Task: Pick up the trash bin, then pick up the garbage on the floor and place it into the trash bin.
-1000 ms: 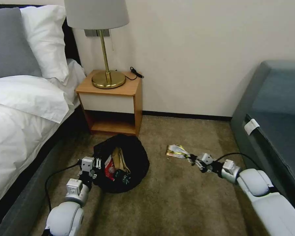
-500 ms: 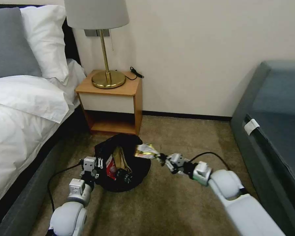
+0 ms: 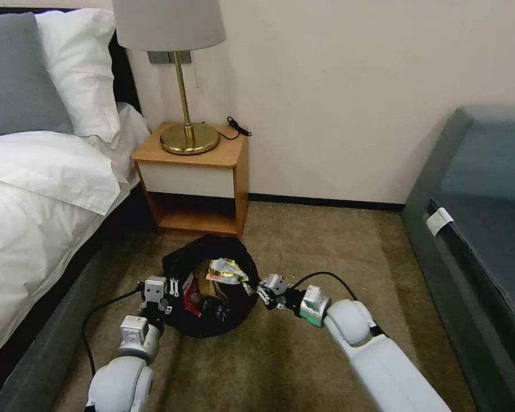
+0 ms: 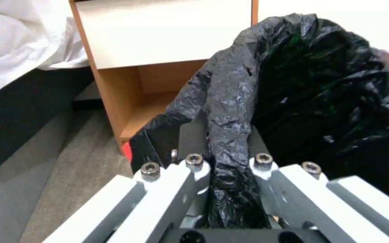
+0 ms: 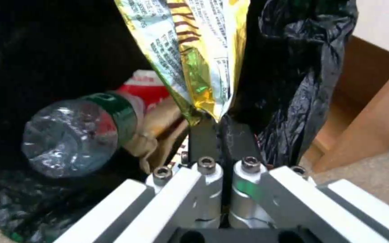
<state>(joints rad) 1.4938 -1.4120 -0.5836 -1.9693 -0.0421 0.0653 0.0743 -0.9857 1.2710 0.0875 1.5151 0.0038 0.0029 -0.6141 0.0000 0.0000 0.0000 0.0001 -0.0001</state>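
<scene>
Right gripper, fingers pinching the yellow-white wrapper, has carried it from the open carpet to above the trash bin on the floor before the nightstand; release remains. Left gripper fingers clamp the liner rim. Bottle, red packet lie inside.

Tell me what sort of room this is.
Most likely a hotel bedroom: a bed with white linen and pillows, a wooden nightstand carrying a brass lamp with a pale shade, and brown carpet running to a plain cream wall.
</scene>
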